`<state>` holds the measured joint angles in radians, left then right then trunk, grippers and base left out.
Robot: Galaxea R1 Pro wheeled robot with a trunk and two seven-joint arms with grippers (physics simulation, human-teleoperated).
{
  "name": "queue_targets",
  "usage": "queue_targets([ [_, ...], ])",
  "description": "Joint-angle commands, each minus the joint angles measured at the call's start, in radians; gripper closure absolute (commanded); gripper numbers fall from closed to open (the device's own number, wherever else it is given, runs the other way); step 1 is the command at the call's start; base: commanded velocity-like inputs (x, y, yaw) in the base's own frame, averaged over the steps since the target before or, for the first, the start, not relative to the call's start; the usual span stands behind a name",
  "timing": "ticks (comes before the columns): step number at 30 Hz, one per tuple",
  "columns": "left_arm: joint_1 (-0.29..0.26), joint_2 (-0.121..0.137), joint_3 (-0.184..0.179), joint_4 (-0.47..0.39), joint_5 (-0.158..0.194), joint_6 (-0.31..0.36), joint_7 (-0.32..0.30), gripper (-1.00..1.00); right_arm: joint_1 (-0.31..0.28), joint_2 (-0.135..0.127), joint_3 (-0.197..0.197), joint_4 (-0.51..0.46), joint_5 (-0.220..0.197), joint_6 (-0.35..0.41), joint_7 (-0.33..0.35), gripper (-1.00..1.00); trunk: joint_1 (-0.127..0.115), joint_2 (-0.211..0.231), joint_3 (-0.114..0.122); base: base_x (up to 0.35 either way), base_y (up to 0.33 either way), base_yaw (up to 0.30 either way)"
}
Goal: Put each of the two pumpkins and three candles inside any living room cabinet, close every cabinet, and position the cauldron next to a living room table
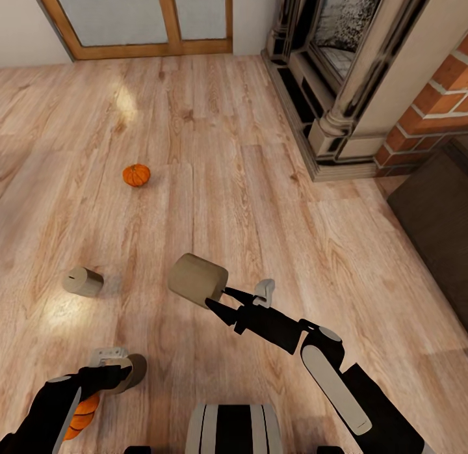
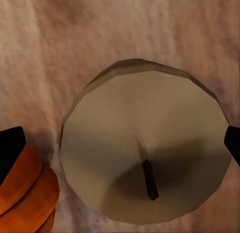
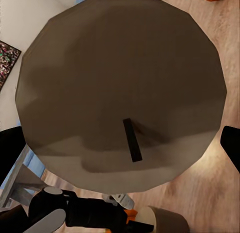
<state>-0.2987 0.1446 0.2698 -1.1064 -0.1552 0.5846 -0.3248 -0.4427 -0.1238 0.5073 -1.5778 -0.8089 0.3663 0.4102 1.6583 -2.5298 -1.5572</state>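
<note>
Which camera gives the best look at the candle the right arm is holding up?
The head view: the held candle shows whole, lifted off the floor in the right gripper. The right wrist view shows just its round wick end close up. The left wrist view shows another candle.

Open floor (image 1: pixel 247 181) ahead; fireplace surround (image 1: pixel 338 83) blocks the right.
</note>
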Motion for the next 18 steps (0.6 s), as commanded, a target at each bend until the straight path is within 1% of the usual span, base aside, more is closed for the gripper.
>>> queue_targets([
  [1,0.000,0.000,0.002,-0.001,-0.010,0.003,-0.010,-1.00,-0.001,-0.001,0.000,-0.001,-0.013,0.007,0.001,1.00,0.000,0.000,-0.001,0.000,0.000,0.000],
  [4,0.000,0.000,0.002,-0.001,-0.010,0.003,-0.010,-1.00,-0.001,0.000,0.000,-0.001,-0.013,0.007,0.001,1.00,0.000,0.000,-0.001,0.000,0.000,0.000],
  [9,0.000,0.000,0.003,-0.001,-0.010,0.003,-0.011,-1.00,-0.001,0.000,0.000,-0.001,-0.013,0.007,0.000,1.00,0.002,-0.001,-0.020,0.000,0.000,0.000],
  [18,0.000,0.000,0.003,-0.001,-0.009,0.003,-0.016,-1.00,-0.001,0.000,0.000,-0.001,-0.012,0.007,-0.001,1.00,0.002,-0.001,-0.020,0.000,0.000,0.000],
])
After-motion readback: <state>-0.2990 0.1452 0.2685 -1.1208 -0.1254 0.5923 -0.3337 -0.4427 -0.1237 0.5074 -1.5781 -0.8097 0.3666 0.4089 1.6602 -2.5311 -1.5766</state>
